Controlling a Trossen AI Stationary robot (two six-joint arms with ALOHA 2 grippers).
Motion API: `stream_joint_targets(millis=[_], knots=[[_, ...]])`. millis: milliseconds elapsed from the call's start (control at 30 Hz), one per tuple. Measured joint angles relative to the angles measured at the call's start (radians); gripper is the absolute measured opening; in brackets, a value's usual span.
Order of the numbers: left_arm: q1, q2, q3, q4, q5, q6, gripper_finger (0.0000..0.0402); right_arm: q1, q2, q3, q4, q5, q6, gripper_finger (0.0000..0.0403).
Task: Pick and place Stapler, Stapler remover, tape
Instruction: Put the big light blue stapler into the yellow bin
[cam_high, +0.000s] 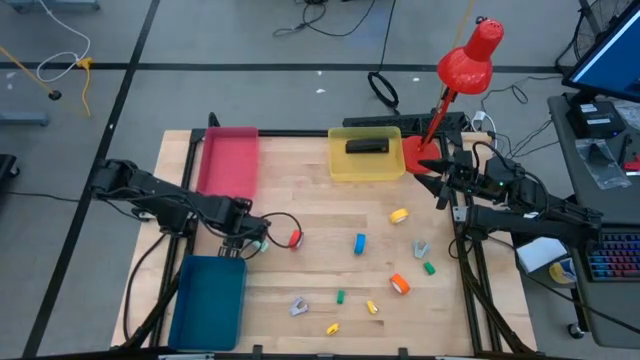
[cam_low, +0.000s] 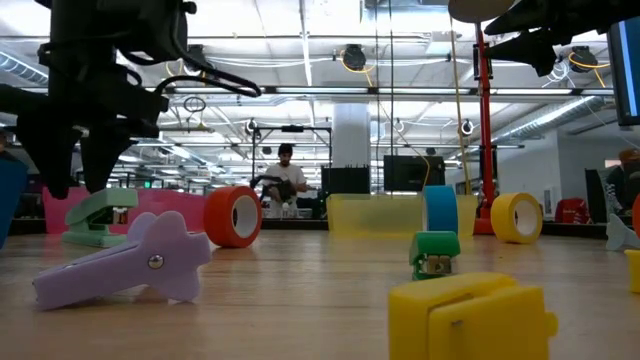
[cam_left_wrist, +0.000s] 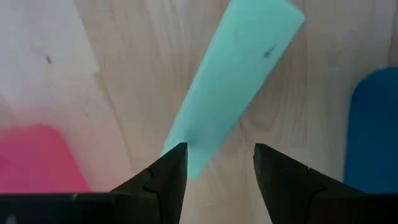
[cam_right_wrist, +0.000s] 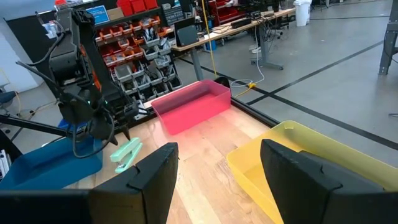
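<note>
We're at the stapler pick: left gripper (cam_left_wrist: 216, 163), fingers apart w/ nothing between, hovers over the mint stapler (cam_left_wrist: 236, 81) lying just ahead of its tips, so next we drop & close; right gripper (cam_right_wrist: 214, 165) waits open by yellow bin (cam_right_wrist: 323, 162).

i see a mint-green stapler (cam_left_wrist: 233, 81) on my pale wood worktop (cam_high: 320, 215), pink bin (cam_high: 228, 158), blue bin (cam_high: 208, 300), translucent yellow bin (cam_high: 365, 165), red tape (cam_low: 233, 216), blue tape (cam_high: 360, 243), lavender stapler remover (cam_low: 125, 262).
</note>
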Motion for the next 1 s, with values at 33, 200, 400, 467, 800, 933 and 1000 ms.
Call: stream_joint_targets(millis=[33, 200, 400, 467, 800, 933, 1000], knots=[[0.002, -0.001, 0.0, 0.001, -0.007, -0.003, 0.0186, 0.0, 0.0, 0.0, 0.0, 0.0, 0.0, 0.0224], [0.013, -0.001, 0.0, 0.011, -0.024, -0.002, 0.0186, 0.0, 0.0, 0.0, 0.0, 0.0, 0.0, 0.0224], [0.027, -0.001, 0.0, 0.022, -0.025, 0.027, 0.0186, 0.0, 0.0, 0.0, 0.0, 0.0, 0.001, 0.0224], [0.038, -0.001, 0.0, 0.022, -0.024, 0.026, 0.0186, 0.0, 0.0, 0.0, 0.0, 0.0, 0.003, 0.0224], [0.105, -0.001, 0.001, 0.044, 0.051, 0.048, 0.0186, 0.0, 0.0, 0.002, 0.027, 0.0, 0.003, 0.0224], [0.118, -0.001, 0.001, 0.044, 0.051, 0.055, 0.0186, 0.0, 0.0, 0.002, 0.027, 0.0, 0.003, 0.0224], [0.119, -0.001, 0.001, 0.044, 0.051, 0.065, 0.0186, 0.0, 0.0, 0.002, 0.027, 0.0, 0.003, 0.0224]])
